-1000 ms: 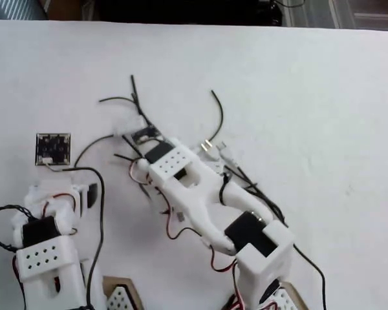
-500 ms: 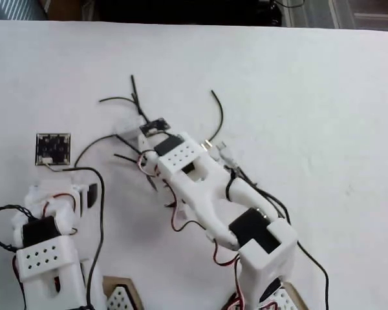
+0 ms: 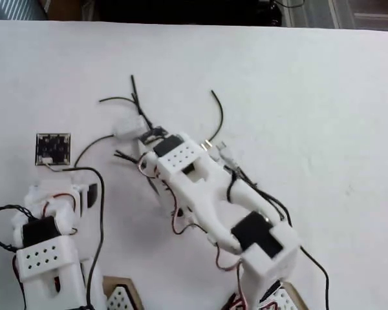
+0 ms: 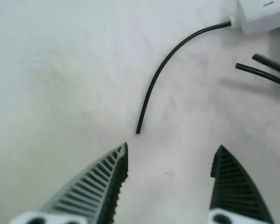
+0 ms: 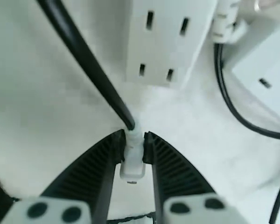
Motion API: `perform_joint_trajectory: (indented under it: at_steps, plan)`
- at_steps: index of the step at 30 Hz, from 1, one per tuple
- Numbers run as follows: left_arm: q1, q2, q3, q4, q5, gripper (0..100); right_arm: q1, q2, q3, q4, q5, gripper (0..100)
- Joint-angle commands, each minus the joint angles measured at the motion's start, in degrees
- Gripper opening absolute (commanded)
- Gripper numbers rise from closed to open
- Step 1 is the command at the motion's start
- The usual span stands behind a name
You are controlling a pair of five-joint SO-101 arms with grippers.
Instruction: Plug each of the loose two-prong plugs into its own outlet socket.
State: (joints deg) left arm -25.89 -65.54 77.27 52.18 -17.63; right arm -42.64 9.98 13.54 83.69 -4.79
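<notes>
White table — right gripper pinches plug lengthwise, cord-end toward outlet socket

The table is seen as plain white. The outlet socket is coloured white with dark slots, and the plug is white on a black cord. The right gripper and the left gripper are finished in dark grey with ribbed faces. The right arm is moulded in white, with a black motor and red wires.
</notes>
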Motion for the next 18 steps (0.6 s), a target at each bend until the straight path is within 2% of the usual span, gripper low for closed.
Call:
perform_joint_trajectory:
  at_steps: [1,3,8,13,18]
  plan:
    - [-0.22,-1.1,-0.62,-3.52,0.97,28,-2.95,-13.67,-1.93,3.74,0.53,1.8]
    - [-0.22,-1.19,-1.67,-4.57,1.23,28,-3.3,-20.44,-1.85,4.44,0.62,1.8]
    - [0.57,-1.19,-10.2,-1.05,8.44,29,-2.95,-32.84,-1.76,4.62,0.26,1.8]
    - [7.34,-1.19,-18.29,4.13,11.52,29,-3.21,-40.48,0.88,1.89,0.18,1.8]
    - [15.87,-1.19,-22.77,5.98,15.3,29,-3.3,-48.75,10.9,-5.67,0.53,1.8]
